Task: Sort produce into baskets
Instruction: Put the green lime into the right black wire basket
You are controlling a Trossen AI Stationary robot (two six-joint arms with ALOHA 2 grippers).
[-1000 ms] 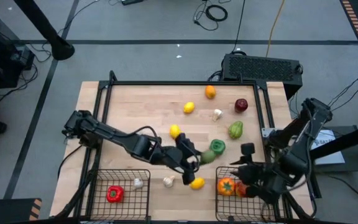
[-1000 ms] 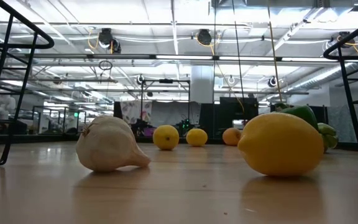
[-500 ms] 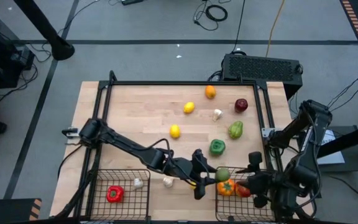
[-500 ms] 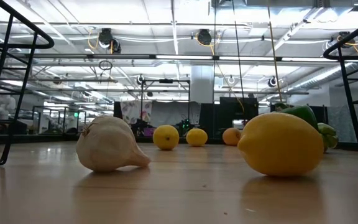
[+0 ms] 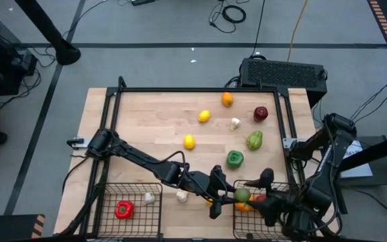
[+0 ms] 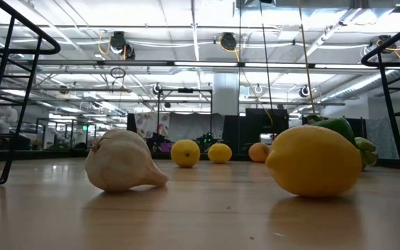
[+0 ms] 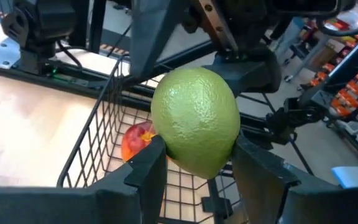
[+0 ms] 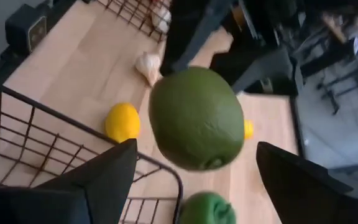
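High view gives you the count: the left basket (image 5: 130,202) at the near-left corner holds a red pepper (image 5: 123,210) and a garlic (image 5: 149,197); the right basket (image 5: 264,208) at the near-right corner holds two or three pieces. Your left gripper (image 5: 228,196) pinches a green lime (image 7: 195,120) over that basket's rim, while the right gripper (image 5: 264,195) waits beside it, fingers wide. About nine pieces are left on the table (image 5: 153,121)

Two baskets (image 5: 133,184) are sitting out. Three lemons (image 5: 204,116), three garlic bulbs (image 5: 234,124) (one inside a basket), one green pepper, one chayote, one red pepper (image 5: 123,210), one orange (image 5: 227,99), one apple (image 5: 261,113), one tomato (image 5: 244,206) and one lime (image 5: 242,195) are showing.
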